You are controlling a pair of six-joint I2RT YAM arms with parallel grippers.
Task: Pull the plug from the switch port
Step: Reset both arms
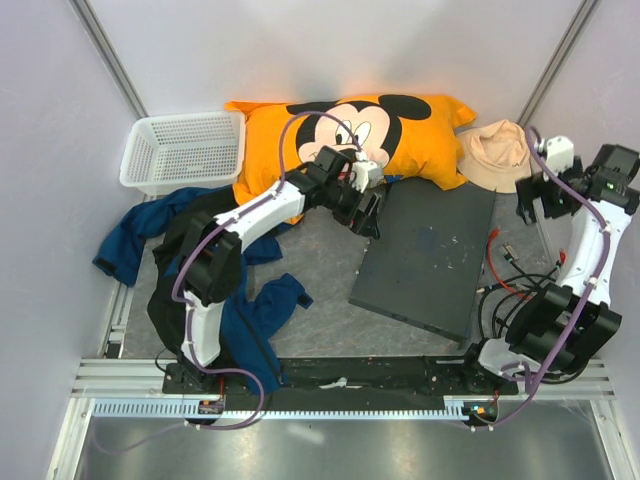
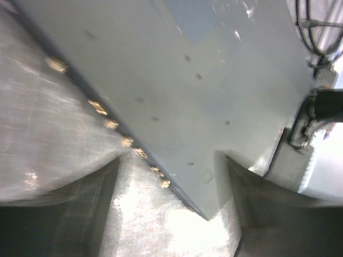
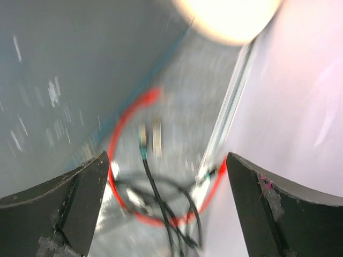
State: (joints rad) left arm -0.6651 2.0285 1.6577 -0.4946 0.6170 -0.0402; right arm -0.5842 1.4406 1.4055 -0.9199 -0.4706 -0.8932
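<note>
The switch [image 1: 430, 255] is a flat dark grey box lying in the middle of the table. My left gripper [image 1: 365, 210] hovers at its left edge, open and empty. In the left wrist view the near left corner of the switch [image 2: 203, 80] lies between my open fingers [image 2: 59, 214], and a row of sockets [image 2: 110, 124] runs along its left edge with no plug showing in it. My right gripper [image 1: 535, 200] is open and empty over a red cable [image 3: 120, 134] and black cables [image 3: 161, 203] right of the switch [image 3: 64, 80]. A loose black plug [image 3: 143, 144] lies on the table.
An orange Mickey Mouse pillow [image 1: 350, 135] lies behind the switch, with a tan hat [image 1: 495, 150] to its right. A white basket [image 1: 185, 150] stands at the back left. Blue and black clothes [image 1: 230, 290] lie around the left arm. A dark blurred thing [image 2: 321, 107] sits past the switch's near edge.
</note>
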